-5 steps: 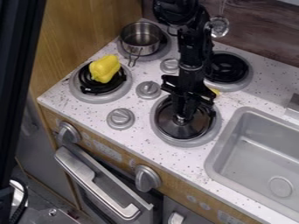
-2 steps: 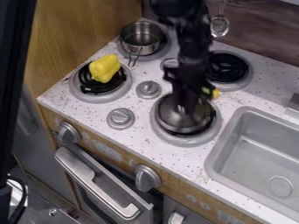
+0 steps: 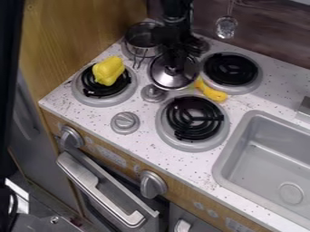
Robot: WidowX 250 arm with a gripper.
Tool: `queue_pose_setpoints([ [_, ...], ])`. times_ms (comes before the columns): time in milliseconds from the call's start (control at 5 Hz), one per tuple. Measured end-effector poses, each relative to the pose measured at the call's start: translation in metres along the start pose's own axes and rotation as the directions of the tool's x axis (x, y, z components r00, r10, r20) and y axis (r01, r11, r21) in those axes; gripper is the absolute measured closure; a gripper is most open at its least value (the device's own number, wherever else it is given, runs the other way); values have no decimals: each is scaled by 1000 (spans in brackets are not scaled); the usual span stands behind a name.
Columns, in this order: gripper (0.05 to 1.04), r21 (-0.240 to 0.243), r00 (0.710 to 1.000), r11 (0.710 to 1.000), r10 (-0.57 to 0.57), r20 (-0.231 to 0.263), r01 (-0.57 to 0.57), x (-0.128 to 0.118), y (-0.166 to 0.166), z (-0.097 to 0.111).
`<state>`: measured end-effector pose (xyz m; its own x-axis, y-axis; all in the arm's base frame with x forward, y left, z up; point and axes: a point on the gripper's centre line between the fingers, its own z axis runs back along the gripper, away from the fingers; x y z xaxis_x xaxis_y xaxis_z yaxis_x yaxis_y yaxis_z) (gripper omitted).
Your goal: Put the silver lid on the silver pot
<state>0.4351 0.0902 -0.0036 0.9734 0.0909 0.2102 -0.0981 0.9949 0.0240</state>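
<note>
High over the back of the stove, just right of the pot, the black gripper (image 3: pixel 174 63) is shut on the knob of the silver lid (image 3: pixel 172 78). The lid hangs roughly level above the counter, beside the back left burner and partly over a stove knob. On the back left burner stands the silver pot (image 3: pixel 141 44), uncovered, its wire handle toward the front; the arm hides part of its right side.
A yellow pepper (image 3: pixel 108 71) lies on the front left burner. Another yellow object (image 3: pixel 211 90) lies between the front right burner (image 3: pixel 193 117) and the back right burner (image 3: pixel 230 69). The sink (image 3: pixel 266 158) is at the right.
The lid has risen off the front right burner and moved back and left with the gripper, toward the pot. That burner's coils and more of the yellow object beside it are uncovered.
</note>
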Motion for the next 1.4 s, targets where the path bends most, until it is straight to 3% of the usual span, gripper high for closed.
queue_pose_setpoints([
  [200,824,36,998,999,26,61,-28,23,28,4],
  [800,824,157,967,984,43,250,-85,55,82,6],
  [1000,824,165,965,982,48,258,-93,54,89,-7],
  [1400,824,121,945,984,83,316,-127,88,102,-17],
])
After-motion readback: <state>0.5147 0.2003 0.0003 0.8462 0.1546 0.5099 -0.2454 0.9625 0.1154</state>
